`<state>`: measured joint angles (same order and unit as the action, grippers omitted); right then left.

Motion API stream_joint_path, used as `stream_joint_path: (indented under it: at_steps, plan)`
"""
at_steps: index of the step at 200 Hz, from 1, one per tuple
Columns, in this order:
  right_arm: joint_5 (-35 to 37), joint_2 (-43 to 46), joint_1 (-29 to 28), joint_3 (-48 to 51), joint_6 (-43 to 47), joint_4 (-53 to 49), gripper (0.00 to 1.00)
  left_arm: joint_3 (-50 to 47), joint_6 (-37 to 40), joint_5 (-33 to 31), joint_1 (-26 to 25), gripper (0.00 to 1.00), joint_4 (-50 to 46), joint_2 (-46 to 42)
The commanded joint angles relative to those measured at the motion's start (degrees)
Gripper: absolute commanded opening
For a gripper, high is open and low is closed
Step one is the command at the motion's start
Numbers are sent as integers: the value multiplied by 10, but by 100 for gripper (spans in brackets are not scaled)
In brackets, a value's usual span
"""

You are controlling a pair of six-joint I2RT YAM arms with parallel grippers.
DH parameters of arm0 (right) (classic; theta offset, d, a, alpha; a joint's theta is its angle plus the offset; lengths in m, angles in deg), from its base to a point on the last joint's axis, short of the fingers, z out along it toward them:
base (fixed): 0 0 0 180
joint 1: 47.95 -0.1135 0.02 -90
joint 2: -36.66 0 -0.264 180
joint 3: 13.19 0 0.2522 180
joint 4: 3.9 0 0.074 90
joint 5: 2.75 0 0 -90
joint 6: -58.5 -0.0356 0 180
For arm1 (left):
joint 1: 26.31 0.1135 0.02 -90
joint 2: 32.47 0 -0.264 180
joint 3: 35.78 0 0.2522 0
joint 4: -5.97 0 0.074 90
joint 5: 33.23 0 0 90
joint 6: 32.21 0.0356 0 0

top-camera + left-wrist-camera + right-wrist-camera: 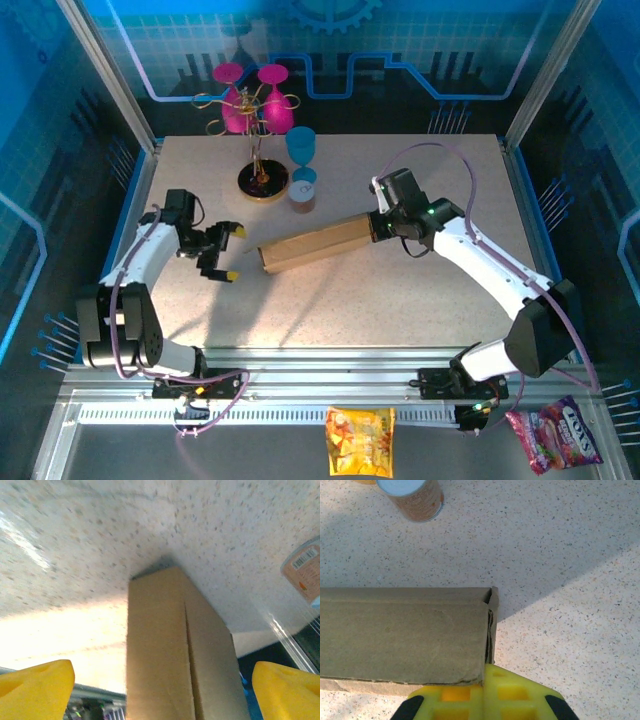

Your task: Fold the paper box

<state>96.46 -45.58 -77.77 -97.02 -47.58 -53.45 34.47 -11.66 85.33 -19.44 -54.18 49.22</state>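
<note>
The paper box is a long, closed brown cardboard box held up slantwise over the middle of the table. My right gripper is at its right end. In the right wrist view the yellow fingers are pressed together on the thin end wall of the box. My left gripper stands open just left of the box's left end and does not touch it. In the left wrist view the box runs up between the widely spread fingertips of that gripper.
A small can stands just behind the box, also seen from the right wrist. Behind it are a blue hourglass-shaped cup, a wire stand on a round base and pink glasses. Snack bags lie off the table's front.
</note>
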Motion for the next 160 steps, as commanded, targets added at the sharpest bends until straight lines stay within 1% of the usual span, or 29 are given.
stream_joint_path:
  at_steps: [1,15,19,33,44,57,70,77,88,108,135,160]
  plan:
    - [7,-16,10,-27,-3,-34,0,68,134,-93,2,80,-86,-41]
    - [-4,-24,18,-41,-4,-46,0,111,221,-140,-15,65,-100,-63]
    - [-6,-27,19,-45,-4,-50,0,124,245,-157,-24,60,-108,-67]
    - [-12,-37,23,-60,-3,-61,0,158,325,-208,-57,46,-131,-79]
    - [-20,-45,27,-68,-3,-67,0,170,374,-243,-85,40,-140,-91]
    - [-27,-50,28,-71,-2,-66,0,165,426,-251,-110,35,-127,-105]
    - [-28,-55,28,-75,-1,-67,0,157,474,-243,-132,35,-108,-115]
    - [-29,-59,30,-79,-1,-70,0,156,498,-249,-146,36,-102,-117]
    - [-31,-66,33,-86,0,-77,0,152,542,-247,-165,40,-86,-122]
    - [-48,-74,42,-97,8,-84,0,153,613,-268,-199,49,-68,-127]
    - [-77,-88,53,-114,21,-94,0,156,674,-313,-214,55,-60,-113]
    - [-93,-102,57,-129,31,-105,0,160,724,-327,-226,58,-39,-88]
